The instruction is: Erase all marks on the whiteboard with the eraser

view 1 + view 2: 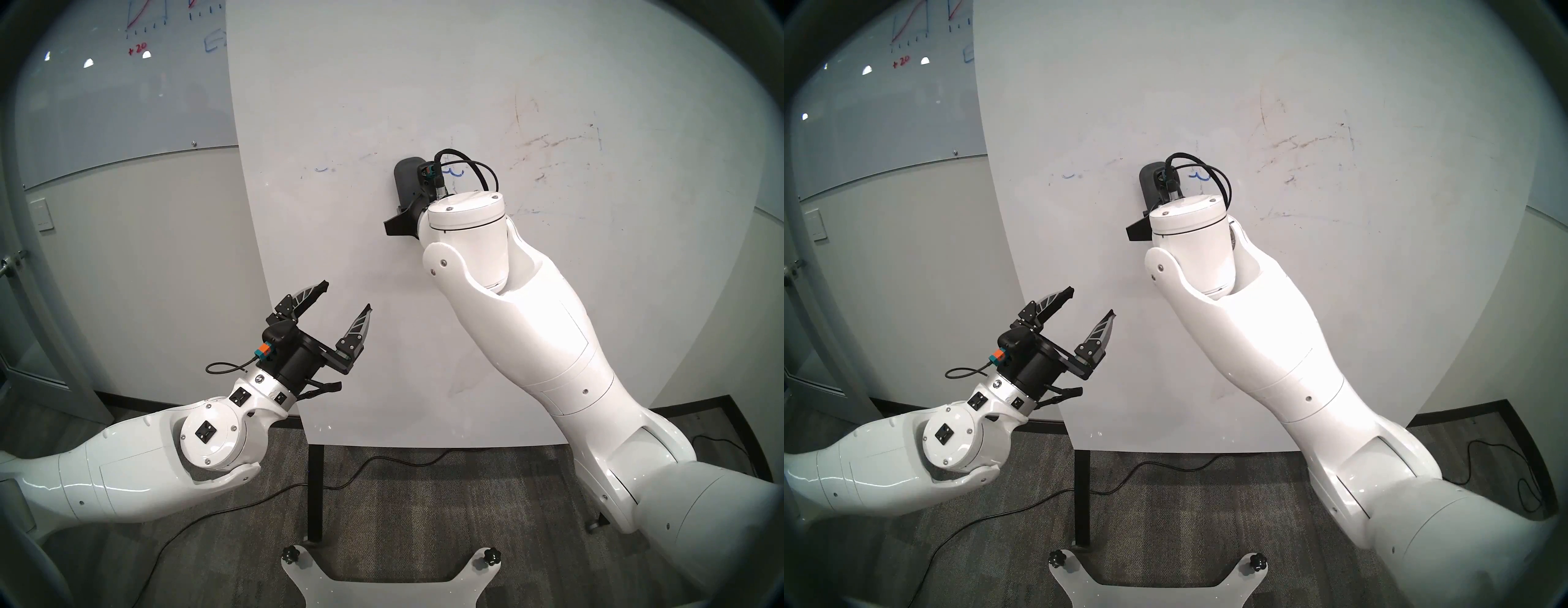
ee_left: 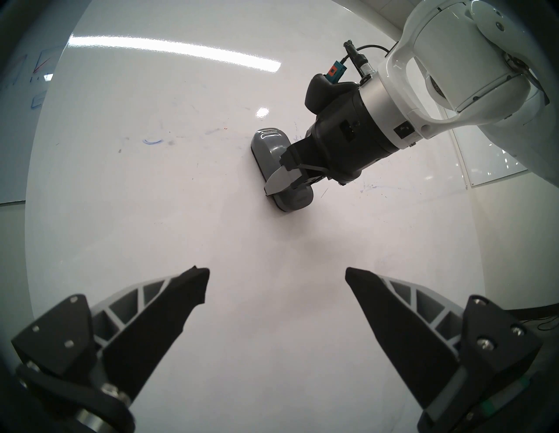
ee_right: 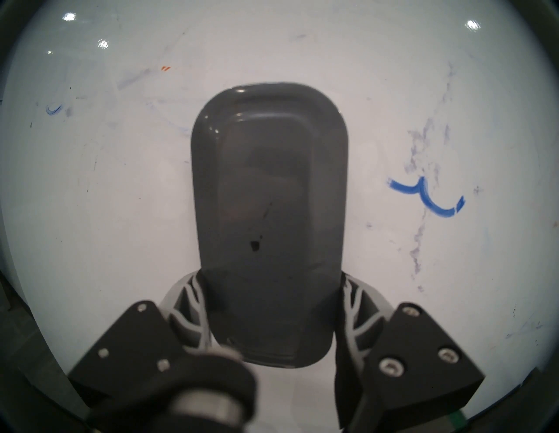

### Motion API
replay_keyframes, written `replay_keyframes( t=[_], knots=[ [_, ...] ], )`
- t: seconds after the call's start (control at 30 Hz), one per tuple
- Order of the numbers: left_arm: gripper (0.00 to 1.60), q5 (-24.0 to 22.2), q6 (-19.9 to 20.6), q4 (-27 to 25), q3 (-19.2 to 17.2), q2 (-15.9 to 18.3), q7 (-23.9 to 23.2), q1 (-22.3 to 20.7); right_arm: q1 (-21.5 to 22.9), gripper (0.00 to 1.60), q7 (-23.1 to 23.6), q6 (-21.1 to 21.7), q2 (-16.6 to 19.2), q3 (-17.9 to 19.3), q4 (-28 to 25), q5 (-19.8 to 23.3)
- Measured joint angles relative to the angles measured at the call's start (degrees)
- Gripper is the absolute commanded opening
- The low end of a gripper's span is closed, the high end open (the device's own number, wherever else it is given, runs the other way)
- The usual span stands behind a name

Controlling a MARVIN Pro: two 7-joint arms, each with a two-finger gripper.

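The whiteboard [image 1: 382,85] stands upright in front of me. My right gripper [image 3: 270,302] is shut on the dark grey eraser [image 3: 269,196], which lies flat against the board near its middle [image 1: 407,178]. A short blue wavy stroke [image 3: 426,196] with faint bluish smudges [image 3: 419,242] lies just right of the eraser. To the eraser's left are a small blue arc [image 3: 54,109] and two tiny orange dashes [image 3: 165,68]. Grey-brown scratchy strokes [image 1: 547,142] spread over the board's right part. My left gripper [image 1: 348,295] hangs open and empty, low by the board's left edge.
A glossy glass panel [image 1: 127,85] with red and blue graphs hangs on the wall at the upper left. The board's black leg [image 1: 316,488] stands on grey carpet, with a black cable [image 1: 382,463] running past it. My white base plate [image 1: 382,581] shows at the bottom.
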Motion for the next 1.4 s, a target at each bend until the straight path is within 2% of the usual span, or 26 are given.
replay_keyframes(
  t=[1.4],
  knots=[
    [1.6, 0.0, 0.0, 0.0, 0.0, 0.0, 0.0, 0.0, 0.0, 0.0, 0.5, 1.0, 1.9, 2.1, -2.6, 1.6]
  ],
)
